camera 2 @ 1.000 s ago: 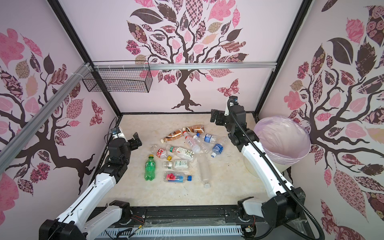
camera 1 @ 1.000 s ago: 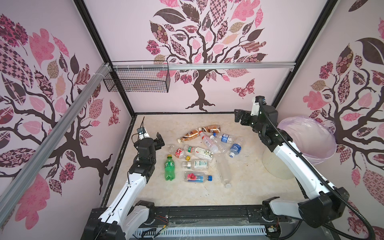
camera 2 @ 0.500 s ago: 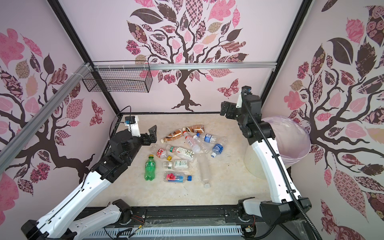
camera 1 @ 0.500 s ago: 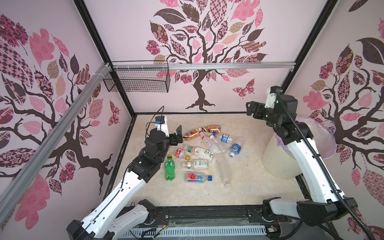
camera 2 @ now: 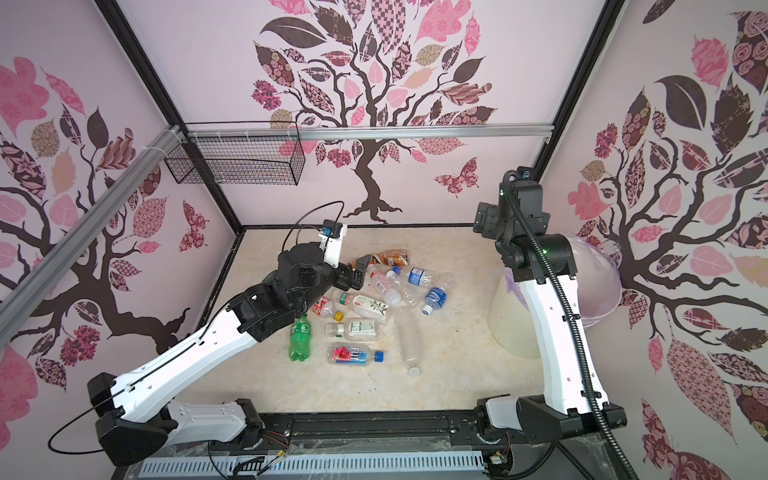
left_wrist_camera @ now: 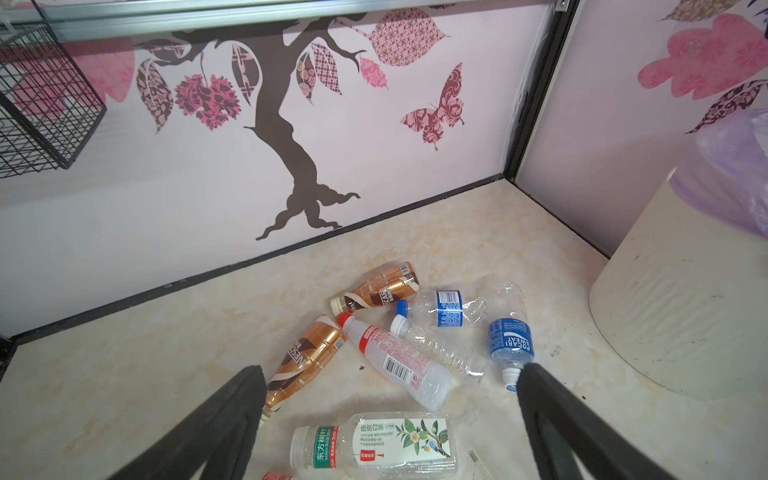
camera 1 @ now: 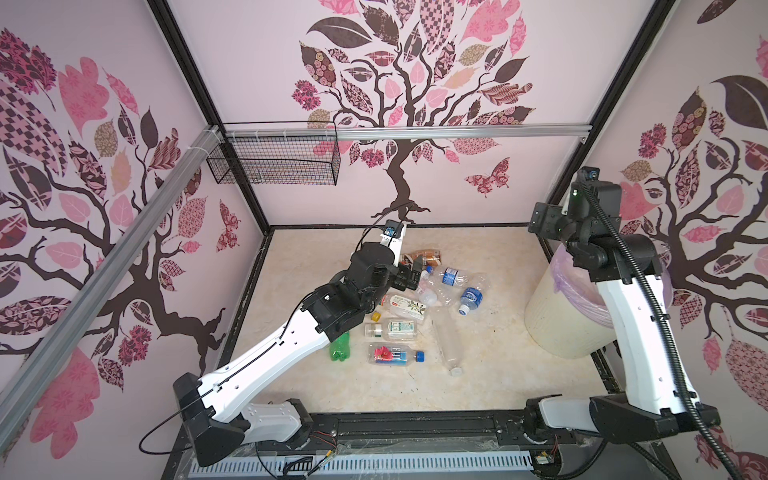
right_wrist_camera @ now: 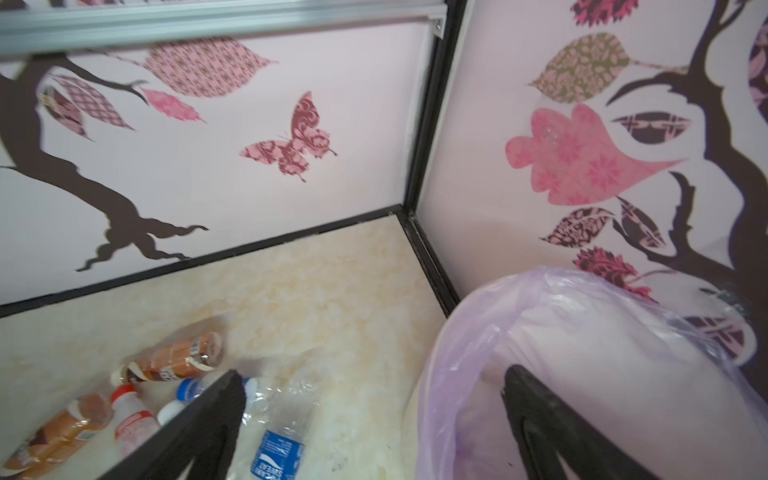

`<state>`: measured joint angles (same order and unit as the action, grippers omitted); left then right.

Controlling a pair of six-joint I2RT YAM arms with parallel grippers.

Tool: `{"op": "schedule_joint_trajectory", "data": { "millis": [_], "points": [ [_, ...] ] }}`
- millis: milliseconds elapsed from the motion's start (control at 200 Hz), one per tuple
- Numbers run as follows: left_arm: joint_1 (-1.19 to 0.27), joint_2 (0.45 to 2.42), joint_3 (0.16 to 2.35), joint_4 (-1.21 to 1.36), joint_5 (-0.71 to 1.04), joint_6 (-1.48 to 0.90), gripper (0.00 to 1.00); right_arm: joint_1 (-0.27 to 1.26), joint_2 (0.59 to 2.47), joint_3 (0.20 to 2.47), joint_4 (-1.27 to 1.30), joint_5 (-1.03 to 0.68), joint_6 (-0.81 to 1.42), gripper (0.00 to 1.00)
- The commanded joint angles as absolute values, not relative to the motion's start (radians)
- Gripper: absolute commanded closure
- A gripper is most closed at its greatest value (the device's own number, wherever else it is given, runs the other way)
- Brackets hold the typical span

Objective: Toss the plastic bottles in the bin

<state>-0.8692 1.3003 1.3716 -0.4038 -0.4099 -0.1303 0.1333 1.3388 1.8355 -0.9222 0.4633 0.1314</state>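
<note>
Between plastic bottles (camera 1: 407, 305) and back wall (camera 1: 457, 199), bare floor (camera 1: 328, 249); bin (camera 1: 557, 316) at right edge.

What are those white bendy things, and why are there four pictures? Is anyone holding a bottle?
The white bendy things are two robot arms, a left arm and a right arm. Each ends in a black hand with two fingers.

Two pictures look down from above and show almost the same scene. The other two come from little cameras on the arms' wrists, so you see each hand's fingers up close.

On the table lies a pile of plastic bottles: a green bottle, two brown coffee bottles, a blue-labelled Pocari Sweat bottle and several clear ones. The cream bin, lined with a lilac bag, stands on the right.

The left hand hovers open over the pile. The right hand is open, up beside the bin. Neither holds anything.
</note>
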Motion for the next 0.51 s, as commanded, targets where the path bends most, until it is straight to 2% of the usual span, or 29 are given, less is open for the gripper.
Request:
{"op": "schedule_joint_trajectory", "data": {
  "millis": [0,105,360,500],
  "points": [
    [-0.871,1.33,1.432,-0.449,-0.396,-0.13,0.02,0.13,1.335,1.811,-1.008,0.505,0.158,0.01],
    [-0.87,1.348,1.449,-0.45,-0.404,-0.118,0.02,0.13,1.317,1.737,-0.986,0.49,0.172,0.03],
    [-0.87,1.361,1.45,-0.423,-0.371,-0.098,0.02,0.127,1.357,1.628,-0.962,0.451,0.174,0.17],
    [-0.871,1.366,1.434,-0.417,-0.35,-0.089,0.02,0.11,1.331,1.584,-0.921,0.472,0.159,0.17]
  ]
}}
